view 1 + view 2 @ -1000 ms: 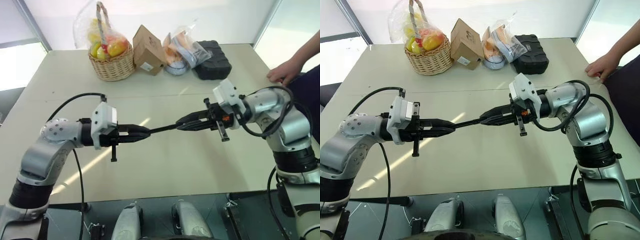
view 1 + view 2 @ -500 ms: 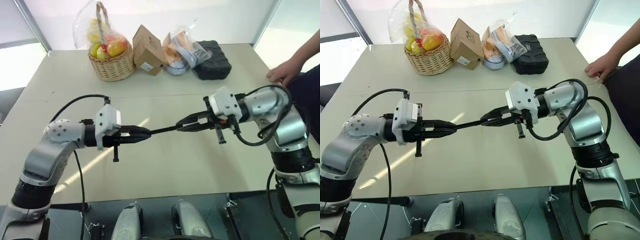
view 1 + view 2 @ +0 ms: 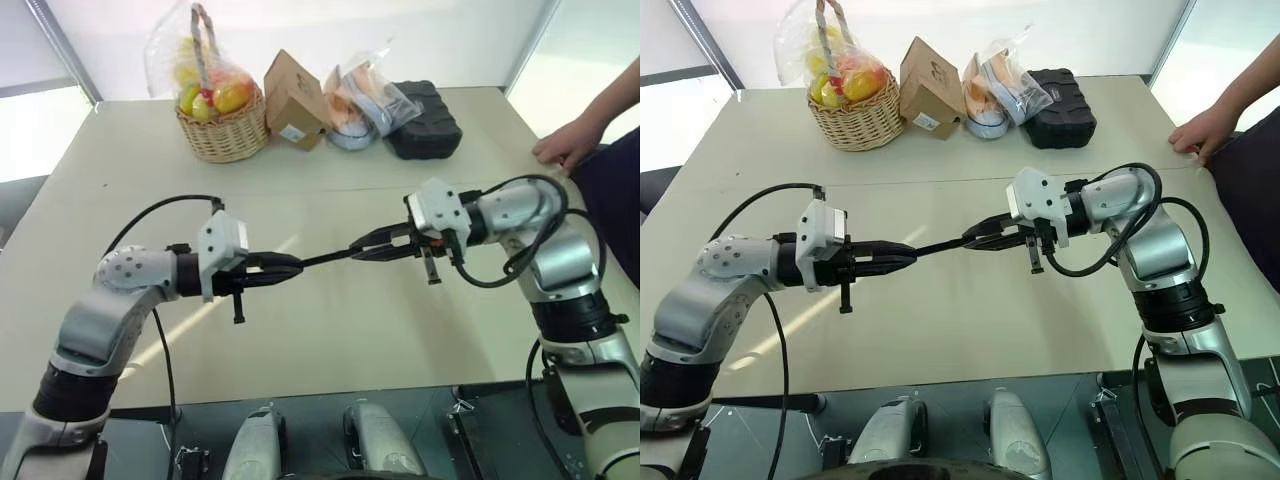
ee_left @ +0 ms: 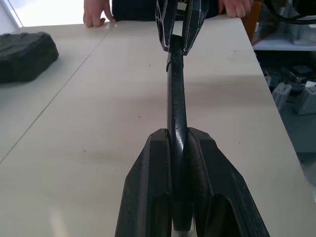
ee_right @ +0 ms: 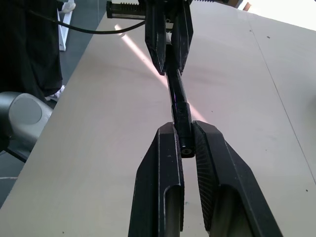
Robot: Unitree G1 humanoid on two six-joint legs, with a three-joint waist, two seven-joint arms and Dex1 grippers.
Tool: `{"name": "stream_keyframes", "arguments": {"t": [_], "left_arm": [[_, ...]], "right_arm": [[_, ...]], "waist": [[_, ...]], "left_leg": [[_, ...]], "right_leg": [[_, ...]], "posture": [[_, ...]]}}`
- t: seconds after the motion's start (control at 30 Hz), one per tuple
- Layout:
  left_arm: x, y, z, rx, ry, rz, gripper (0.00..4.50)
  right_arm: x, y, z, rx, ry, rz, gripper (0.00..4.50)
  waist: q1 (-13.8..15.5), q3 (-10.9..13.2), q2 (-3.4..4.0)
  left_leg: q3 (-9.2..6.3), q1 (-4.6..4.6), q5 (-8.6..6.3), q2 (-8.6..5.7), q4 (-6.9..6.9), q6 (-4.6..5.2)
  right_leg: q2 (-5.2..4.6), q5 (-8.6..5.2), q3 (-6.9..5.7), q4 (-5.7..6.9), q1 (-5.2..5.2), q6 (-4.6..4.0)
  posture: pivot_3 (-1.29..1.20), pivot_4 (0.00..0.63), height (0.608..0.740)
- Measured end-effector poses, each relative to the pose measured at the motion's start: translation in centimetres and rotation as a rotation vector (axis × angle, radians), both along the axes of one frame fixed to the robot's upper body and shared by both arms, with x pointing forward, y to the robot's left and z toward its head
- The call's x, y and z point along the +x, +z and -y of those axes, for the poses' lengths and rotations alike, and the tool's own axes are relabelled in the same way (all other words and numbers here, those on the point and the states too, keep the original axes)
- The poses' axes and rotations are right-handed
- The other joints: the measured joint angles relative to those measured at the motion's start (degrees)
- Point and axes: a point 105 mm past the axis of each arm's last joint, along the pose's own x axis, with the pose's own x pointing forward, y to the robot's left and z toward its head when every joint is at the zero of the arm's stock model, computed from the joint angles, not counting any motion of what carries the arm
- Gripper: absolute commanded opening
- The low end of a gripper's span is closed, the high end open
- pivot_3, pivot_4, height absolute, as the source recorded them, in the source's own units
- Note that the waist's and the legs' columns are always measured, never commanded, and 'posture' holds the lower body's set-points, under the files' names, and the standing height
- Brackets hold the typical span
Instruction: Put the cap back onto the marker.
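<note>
The marker [image 3: 325, 258] hangs level above the table [image 3: 330, 330], spanning the gap between my two grippers. My left gripper [image 3: 292, 266] is shut on the marker's rear part [image 4: 177, 108]. My right gripper [image 3: 358, 249] is shut on the cap [image 5: 180, 113], a short black cylinder between its fingers. The cap lies in line with the marker's far end and meets it. A thin seam shows where they join. I cannot tell how deep the cap sits on the tip.
At the back of the table stand a wicker basket of fruit [image 3: 225, 125], a cardboard box [image 3: 297, 100], a plastic bag [image 3: 365, 100] and a black case [image 3: 425, 120]. A person's hand [image 3: 568, 145] rests on the table's right edge.
My right gripper has rolled and sunk a little, moving slightly toward the left one. The marker still bridges both grippers, and both stay shut.
</note>
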Motion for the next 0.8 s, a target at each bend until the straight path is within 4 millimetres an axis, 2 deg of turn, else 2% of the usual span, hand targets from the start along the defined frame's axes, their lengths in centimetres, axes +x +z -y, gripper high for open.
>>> {"name": "stream_keyframes", "arguments": {"t": [0.1,0.13,0.27,0.37,0.6,0.7,0.8], "left_arm": [[0.0,-0.2,-0.1,0.001,0.012,-0.006,0.0],[-0.1,-0.4,-0.1,0.0,0.018,-0.008,0.0],[-0.9,1.0,0.7,-0.044,-0.007,0.055,0.0],[-0.7,1.2,0.3,-0.046,0.02,0.065,0.0],[-0.7,0.6,-0.1,-0.052,0.067,0.046,0.0],[-0.4,-0.2,-1.2,-0.063,0.153,0.013,0.0],[0.2,-1.3,-2.9,-0.083,0.313,-0.029,0.0]], "right_arm": [[0.2,-0.2,0.1,-0.001,-0.002,-0.002,0.03],[0.4,-0.3,0.2,0.0,-0.005,-0.002,0.93],[1.7,-2.9,1.6,-0.07,-0.095,-0.078,2.87],[2.1,-3.3,2.4,-0.084,-0.125,-0.081,4.48],[2.5,-3.2,2.6,-0.06,-0.168,-0.053,4.48],[3.1,-2.5,2.7,0.01,-0.238,-0.039,4.48],[3.9,-1.1,2.2,0.15,-0.331,-0.04,4.48]], "waist": [[0.03,0.0,0.0],[0.04,0.0,0.0],[0.2,0.06,-0.03],[0.19,0.07,-0.02],[-0.11,0.07,-0.02],[-0.16,0.07,-0.02],[-0.17,0.07,-0.02]], "left_leg": [[-0.01,0.0,0.0,0.0,0.0,0.0],[-0.01,0.01,0.0,0.0,0.0,0.0],[0.0,0.01,0.0,0.01,0.01,0.0],[0.0,0.01,0.0,-0.01,0.01,0.0],[0.0,0.04,0.0,0.0,-0.01,0.0],[-0.01,0.04,0.0,0.02,-0.02,0.0],[-0.06,0.05,0.0,0.06,-0.04,0.0]], "right_leg": [[-0.02,0.0,0.0,0.0,0.0,0.0],[-0.03,0.0,0.0,0.0,0.0,0.0],[-0.12,-0.04,0.02,0.0,0.01,-0.08],[-0.1,-0.04,0.02,0.0,0.01,-0.07],[-0.05,0.0,0.02,0.0,0.01,0.0],[-0.07,0.0,0.04,0.0,0.01,-0.01],[-0.12,0.01,0.09,0.02,0.01,0.0]], "posture": [[0.0,0.15,0.74],[0.0,0.15,0.74],[0.0,0.15,0.74],[0.0,0.15,0.74],[0.0,0.15,0.74],[0.0,0.15,0.74],[0.0,0.15,0.74]]}}
